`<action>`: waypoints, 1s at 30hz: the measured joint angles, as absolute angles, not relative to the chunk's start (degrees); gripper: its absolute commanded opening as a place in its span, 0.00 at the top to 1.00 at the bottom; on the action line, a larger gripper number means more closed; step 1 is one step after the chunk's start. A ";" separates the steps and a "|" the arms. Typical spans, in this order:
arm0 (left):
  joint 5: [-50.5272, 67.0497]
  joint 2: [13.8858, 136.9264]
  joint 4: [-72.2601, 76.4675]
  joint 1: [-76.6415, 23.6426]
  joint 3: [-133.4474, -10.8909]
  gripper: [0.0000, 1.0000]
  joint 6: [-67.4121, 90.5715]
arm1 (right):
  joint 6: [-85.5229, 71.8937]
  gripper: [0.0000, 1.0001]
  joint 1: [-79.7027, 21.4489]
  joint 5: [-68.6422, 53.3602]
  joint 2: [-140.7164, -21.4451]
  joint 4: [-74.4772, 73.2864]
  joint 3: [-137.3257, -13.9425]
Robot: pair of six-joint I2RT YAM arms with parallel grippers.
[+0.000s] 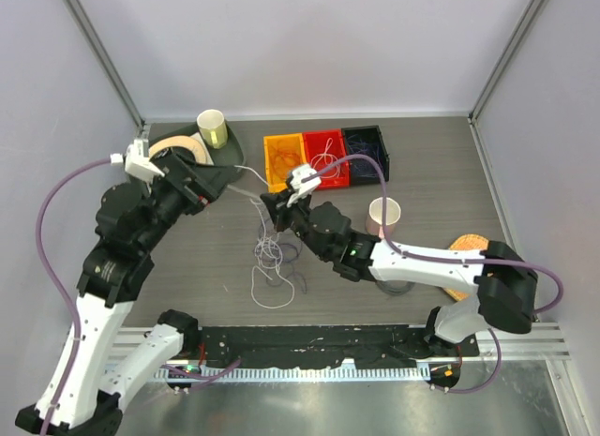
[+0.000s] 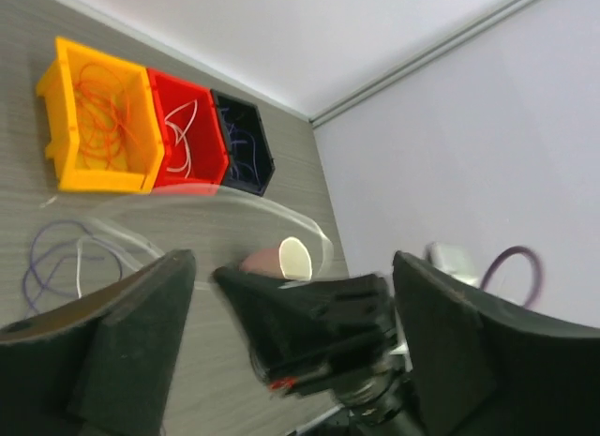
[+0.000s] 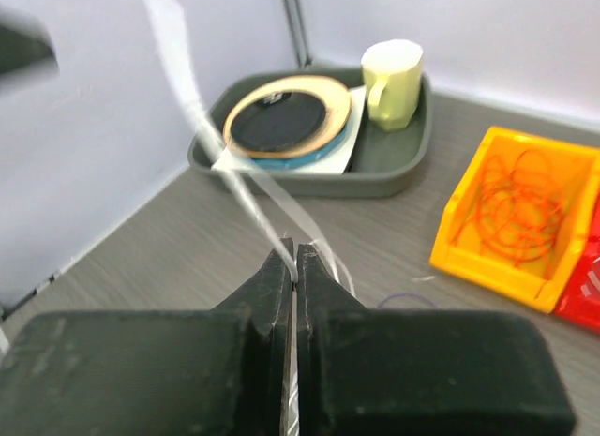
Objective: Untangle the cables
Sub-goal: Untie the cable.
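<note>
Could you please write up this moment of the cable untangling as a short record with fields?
left pincer: open, holding nothing
right pincer: shut on a white cable, held above the table
loose cables: white and purple loops tangled on the table between the arms
yellow bin: orange cables
red bin: white loops
dark bin: purple loops
tray: pale cup and tape roll, back left

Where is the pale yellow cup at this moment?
In the top view the pale yellow cup stands in the far-left part of the table, in the far corner of the grey tray, beside the roll of tape.
</note>
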State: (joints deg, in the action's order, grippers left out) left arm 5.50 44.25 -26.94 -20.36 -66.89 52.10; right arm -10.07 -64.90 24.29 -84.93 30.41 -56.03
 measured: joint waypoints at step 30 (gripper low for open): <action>13.23 43.86 -16.38 -20.62 -37.98 0.00 53.15 | 10.04 0.99 -54.68 28.73 -75.88 10.85 -98.80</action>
State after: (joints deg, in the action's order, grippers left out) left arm 13.23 43.86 -16.38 -20.62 -37.98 53.15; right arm 10.04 -54.68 28.73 -75.88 10.85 -98.80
